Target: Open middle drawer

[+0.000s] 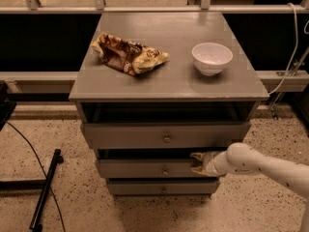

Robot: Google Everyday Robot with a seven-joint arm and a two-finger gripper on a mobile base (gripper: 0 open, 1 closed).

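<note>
Lower centre of the frame: the middle drawer (140,168) sits in the grey cabinet (159,83), sandwiched between the taller top drawer (120,135) and the slim bottom drawer (135,187). My gripper (199,164) is up against the right end of its front. The white arm (270,166) reaches in from the lower right corner.

The gripper is partly open, but I cannot tell from here whether it has any purchase on the drawer's edge.

The drawer front runs left to right across the picture, and its small round knob (165,171) lies to the left of the gripper, near but apart from it. By my reading, the pull has to come straight out toward the bottom of the frame. Because contact is off-centre at the right end, the drawer may skew unless I draw evenly.

On the cabinet top, a crumpled brown bag (128,53) lies at the left and a white bowl (212,58) at the right, both well clear of the work.
</note>
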